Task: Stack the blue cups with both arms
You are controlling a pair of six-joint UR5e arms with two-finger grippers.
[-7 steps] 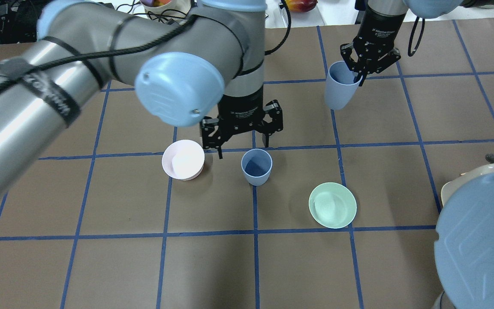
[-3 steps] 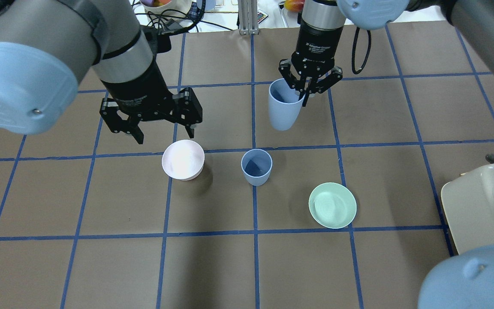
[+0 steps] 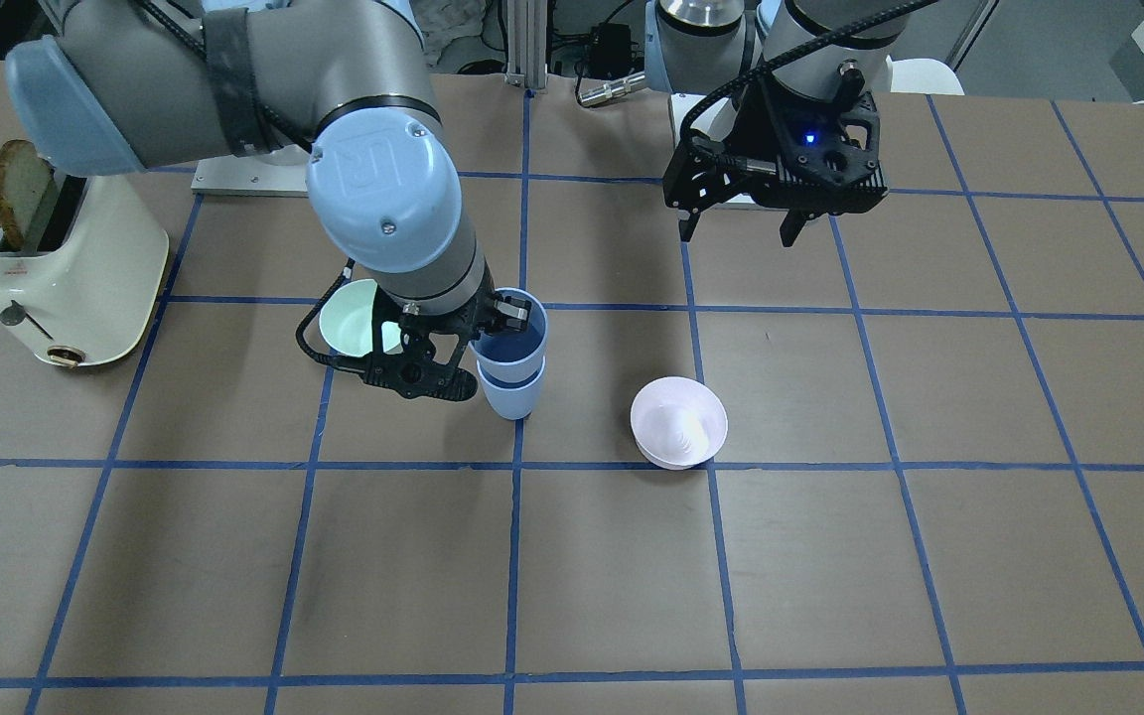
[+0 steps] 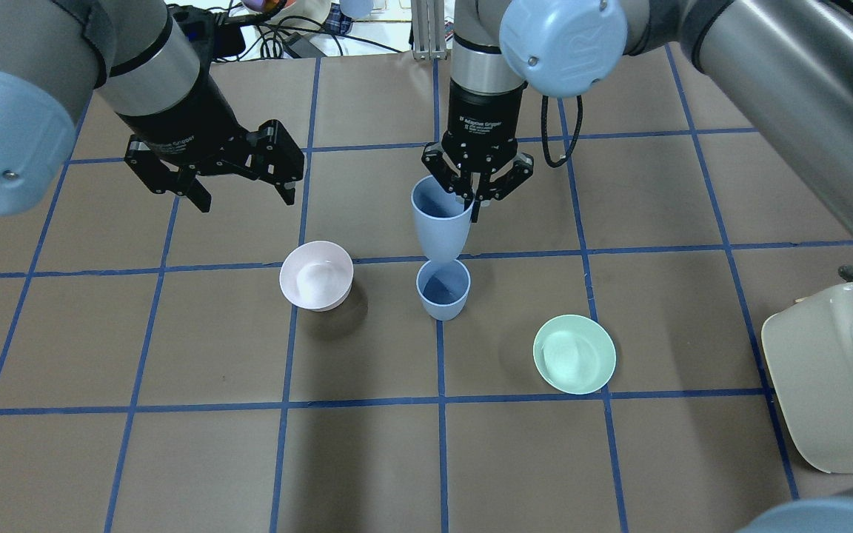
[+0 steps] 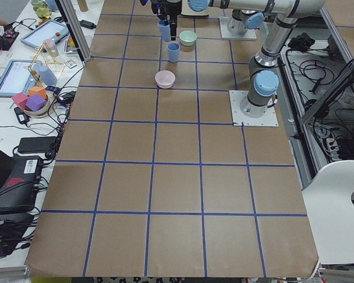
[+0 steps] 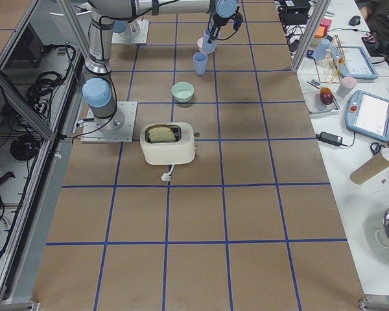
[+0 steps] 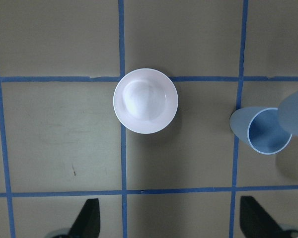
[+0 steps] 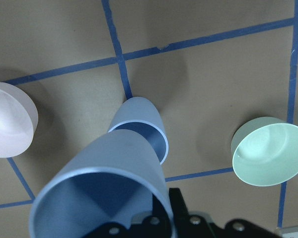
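I have the right gripper (image 4: 474,198) with fingers clamped on the rim of the held blue cup (image 4: 440,222), hanging just over the standing blue cup (image 4: 443,290) on the worktop (image 4: 619,459), while the left gripper (image 4: 246,201) is spread wide and empty; nesting step I reckon, next I'd lower straight in, then release.

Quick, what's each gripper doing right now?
Left gripper: open, holding nothing.
Right gripper: shut on the rim of a blue cup.

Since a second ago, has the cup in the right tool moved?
Yes. The held blue cup went left in the overhead view, ending over the standing blue cup.
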